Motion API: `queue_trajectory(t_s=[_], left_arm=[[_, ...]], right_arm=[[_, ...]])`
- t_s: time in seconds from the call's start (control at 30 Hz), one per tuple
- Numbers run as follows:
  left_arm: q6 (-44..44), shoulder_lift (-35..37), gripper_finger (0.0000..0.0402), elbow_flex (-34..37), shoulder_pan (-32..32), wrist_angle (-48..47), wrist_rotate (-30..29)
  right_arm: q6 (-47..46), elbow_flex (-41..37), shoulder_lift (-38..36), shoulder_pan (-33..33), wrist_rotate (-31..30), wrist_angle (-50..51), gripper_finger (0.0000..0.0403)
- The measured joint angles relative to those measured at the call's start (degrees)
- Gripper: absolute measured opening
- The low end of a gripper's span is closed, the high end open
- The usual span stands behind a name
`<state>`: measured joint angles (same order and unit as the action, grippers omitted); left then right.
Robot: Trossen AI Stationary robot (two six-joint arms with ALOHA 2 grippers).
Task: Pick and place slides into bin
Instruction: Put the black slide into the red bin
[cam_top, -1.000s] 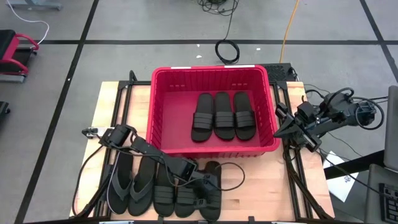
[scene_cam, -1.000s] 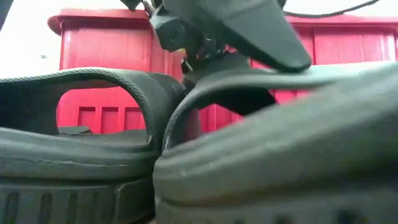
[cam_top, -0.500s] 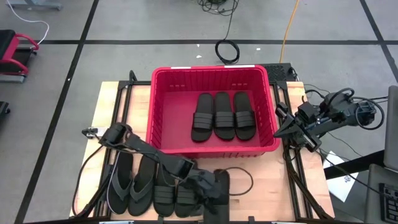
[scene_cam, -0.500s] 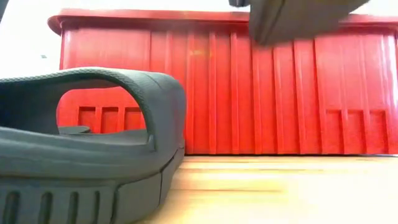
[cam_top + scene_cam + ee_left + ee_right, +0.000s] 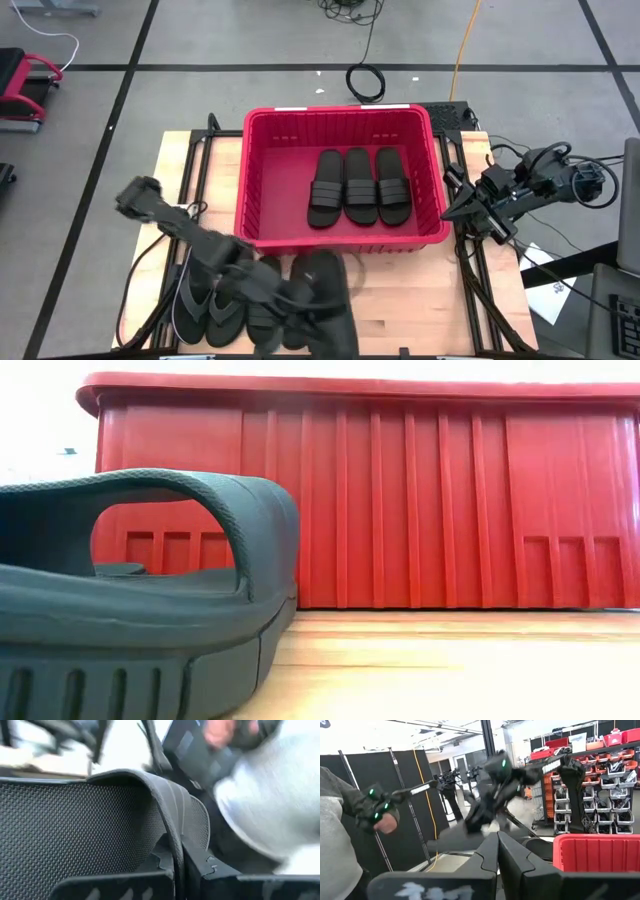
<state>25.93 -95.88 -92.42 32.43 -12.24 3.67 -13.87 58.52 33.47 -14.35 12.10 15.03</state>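
Three sandals in the bin, five outside it.
My left gripper (image 5: 322,305) is clamped on a ribbed sandal (image 5: 325,290), now lifted at six o'clock of the red bin (image 5: 262,128); four more (image 5: 225,300) lie beside it. My right gripper (image 5: 452,210) waits closed, empty, at three o'clock.

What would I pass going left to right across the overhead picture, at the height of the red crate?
Bare wooden table → red bin → three black slides lying side by side inside it → right gripper, parked just past the bin's right wall → the right arm's cables.
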Motion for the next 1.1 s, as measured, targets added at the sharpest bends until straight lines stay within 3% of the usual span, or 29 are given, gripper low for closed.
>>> queue_trajectory(t_s=[0.1,0.2,0.37,0.57,0.7,0.87,1.03,1.1], left_arm=[[-2.4,5.1,0.0002,0.0,2.6,1.1,-10.1],[-10.0,8.1,0.0001,-0.1,5.8,4.8,-16.0],[-15.3,11.1,0.0001,-0.1,9.1,1.5,-19.7],[-3.7,15.7,0.0001,0.0,8.6,-18.3,-19.2],[-1.1,18.5,0.0001,0.0,5.8,-28.1,-17.9],[-7.4,22.8,0.0001,0.0,-1.2,-32.1,-13.7],[-17.0,26.3,0.0001,0.0,-12.5,-32.7,-13.9],[-19.1,27.4,0.0001,0.0,-18.3,-33.1,-11.2]], right_arm=[[-0.2,0.0,0.0,0.0,-0.2,-0.3,0.0],[-0.2,0.0,0.0,0.0,-0.3,-0.2,0.0],[1.1,0.0,0.0,0.0,-1.0,0.1,0.0],[1.1,0.0,0.3,0.0,-5.8,0.3,0.0],[1.1,0.0,1.1,0.0,-7.9,0.2,0.0],[1.8,0.0,2.2,0.0,-8.0,0.2,0.0],[7.7,0.0,3.1,0.0,-9.0,-0.3,0.0],[9.8,0.0,3.2,0.0,-11.7,-0.2,0.0]])
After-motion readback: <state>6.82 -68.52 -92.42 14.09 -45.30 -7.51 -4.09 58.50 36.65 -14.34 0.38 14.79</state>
